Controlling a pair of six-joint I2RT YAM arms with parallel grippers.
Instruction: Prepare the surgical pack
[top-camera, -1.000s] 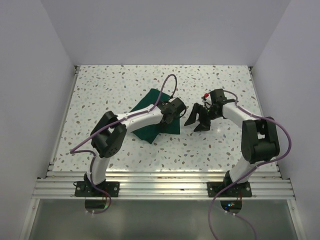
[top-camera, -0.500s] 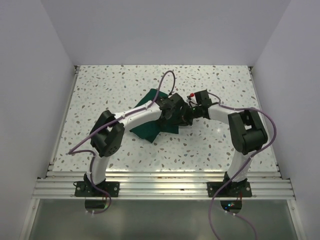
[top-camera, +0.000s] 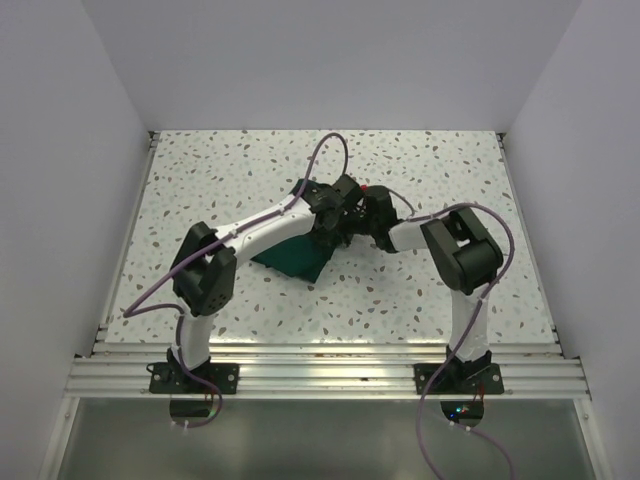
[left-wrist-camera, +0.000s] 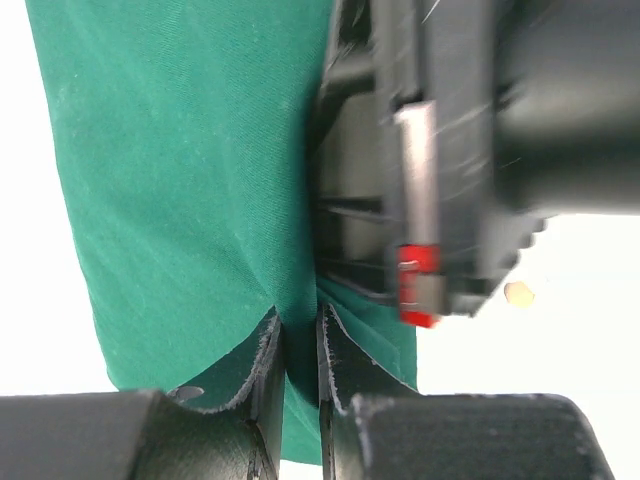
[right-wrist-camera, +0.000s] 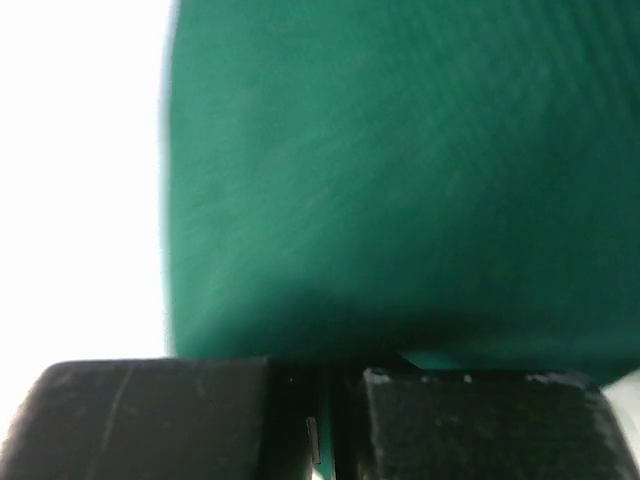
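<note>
Seen from the left wrist, the left gripper (left-wrist-camera: 298, 372) has its two fingers pressed almost together, with a fold of the dark green drape (left-wrist-camera: 170, 180) pinched in the narrow slit between them. The cloth runs up and away from the fingers over a washed-out white surface. A bulky black housing (left-wrist-camera: 470, 130) with a small red tab (left-wrist-camera: 418, 292) crowds the right side and lies over the cloth's edge, hiding whatever is beneath it. From the right wrist almost everything is green cloth, blurred and very close. At the bottom, the right gripper (right-wrist-camera: 325, 430) shows two dark finger blocks nearly shut, with only a thin sliver of green in the gap, so it appears to be nipping the drape's edge. Bare white shows down the left. From above, the drape lies as a folded bundle near the middle of the speckled table (top-camera: 200, 180), with its near corner poking out below the arms. Both arms bend inward and meet over its right end in one dark knot, so the fingertips cannot be told apart there. A purple cable (top-camera: 325, 148) loops over the left forearm. An aluminium rail (top-camera: 330, 375) runs along the near edge, and plain white walls (top-camera: 60, 150) close in the sides and back.
</note>
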